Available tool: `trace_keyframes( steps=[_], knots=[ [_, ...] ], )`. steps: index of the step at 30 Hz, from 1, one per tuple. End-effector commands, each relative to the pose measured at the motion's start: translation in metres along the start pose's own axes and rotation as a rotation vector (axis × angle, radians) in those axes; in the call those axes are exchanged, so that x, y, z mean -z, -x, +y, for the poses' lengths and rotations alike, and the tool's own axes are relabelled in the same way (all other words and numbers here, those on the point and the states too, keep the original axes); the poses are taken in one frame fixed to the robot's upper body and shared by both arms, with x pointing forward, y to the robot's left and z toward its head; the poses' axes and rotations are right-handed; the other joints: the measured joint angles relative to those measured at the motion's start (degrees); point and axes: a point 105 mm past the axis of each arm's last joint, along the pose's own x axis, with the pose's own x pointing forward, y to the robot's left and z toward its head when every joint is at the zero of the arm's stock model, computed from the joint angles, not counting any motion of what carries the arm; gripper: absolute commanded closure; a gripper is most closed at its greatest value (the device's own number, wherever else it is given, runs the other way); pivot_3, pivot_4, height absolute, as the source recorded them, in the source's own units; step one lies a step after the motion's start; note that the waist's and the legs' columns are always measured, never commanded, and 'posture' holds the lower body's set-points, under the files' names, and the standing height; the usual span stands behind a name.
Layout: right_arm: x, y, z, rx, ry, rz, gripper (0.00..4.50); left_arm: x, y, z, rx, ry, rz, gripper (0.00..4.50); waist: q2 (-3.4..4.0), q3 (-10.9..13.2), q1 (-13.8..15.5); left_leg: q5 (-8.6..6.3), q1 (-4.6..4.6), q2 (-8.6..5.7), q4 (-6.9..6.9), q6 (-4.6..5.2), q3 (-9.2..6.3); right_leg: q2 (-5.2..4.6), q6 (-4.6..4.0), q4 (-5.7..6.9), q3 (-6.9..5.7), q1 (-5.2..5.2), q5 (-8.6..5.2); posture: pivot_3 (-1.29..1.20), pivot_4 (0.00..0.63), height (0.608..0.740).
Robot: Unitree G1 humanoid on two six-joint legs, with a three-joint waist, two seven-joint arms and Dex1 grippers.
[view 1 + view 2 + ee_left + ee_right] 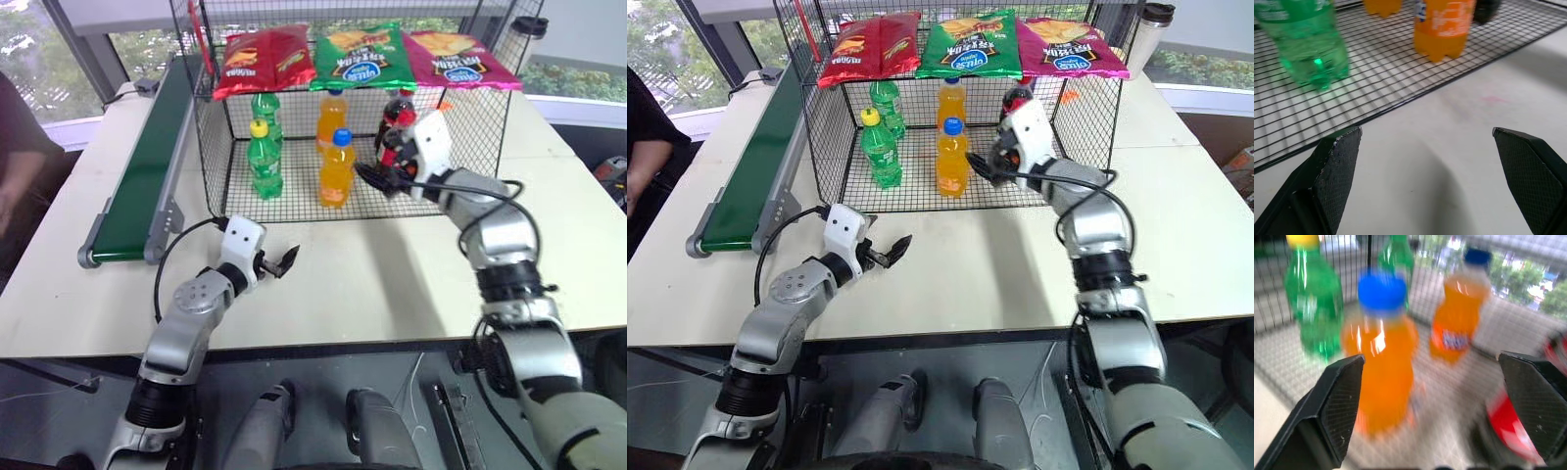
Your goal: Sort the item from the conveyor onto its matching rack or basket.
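Note:
The item, a small orange soda bottle with a blue cap, stands upright on the grid floor of the black wire basket, near its open front. My right gripper is open just to the right of the bottle, apart from it; in the right wrist view the bottle stands beyond the open fingers. My left gripper is open and empty, low over the white table in front of the basket. The green conveyor runs along the table's left side with nothing on it.
Inside the basket stand a second orange bottle, two green bottles, and two dark cola bottles by my right gripper. Three chip bags lie on the basket's top. A person is at the far left.

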Motion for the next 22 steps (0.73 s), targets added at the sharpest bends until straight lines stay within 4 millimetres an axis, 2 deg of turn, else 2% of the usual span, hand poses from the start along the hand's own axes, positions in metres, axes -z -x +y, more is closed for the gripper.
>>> trace_keyframes(
  steps=[1, 7, 9, 22],
  knots=[
    [-0.001, 0.019, 0.028, -0.136, -0.034, 0.005, 0.04, -0.017, 0.004, -0.003, 0.062, -0.029, -0.064, 0.0, 0.01, 0.0, -0.2, 0.0, 0.01, 0.02, 0.0, 0.0, 0.0, 0.0, -0.01, 0.01, 0.0, 0.0, 0.0, 0.0, 0.15, 0.738],
    [0.034, 0.051, 0.084, -0.326, -0.15, 0.086, 0.04, -0.02, 0.007, -0.003, 0.107, -0.031, -0.072, 0.0, 0.02, 0.0, 0.0, -0.01, 0.0, 0.08, 0.03, 0.0, -0.02, -0.06, -0.04, 0.0, 0.0, 0.03, -0.03, 0.0, 0.15, 0.738],
    [0.043, 0.056, 0.096, -0.341, -0.194, 0.099, 0.04, -0.019, 0.009, -0.001, 0.113, -0.03, -0.071, 0.0, 0.02, 0.0, 0.1, -0.01, 0.0, 0.07, 0.03, -0.01, -0.02, -0.08, -0.04, -0.02, 0.0, 0.04, -0.04, 0.0, 0.15, 0.738],
    [0.057, 0.061, 0.101, -0.306, -0.246, 0.126, 0.04, -0.011, 0.014, -0.004, 0.136, -0.025, -0.063, 0.0, 0.01, 0.0, 0.1, -0.02, -0.03, 0.07, 0.06, -0.01, -0.01, -0.11, -0.05, -0.12, 0.0, 0.06, -0.04, 0.0, 0.15, 0.738]
  ],
)
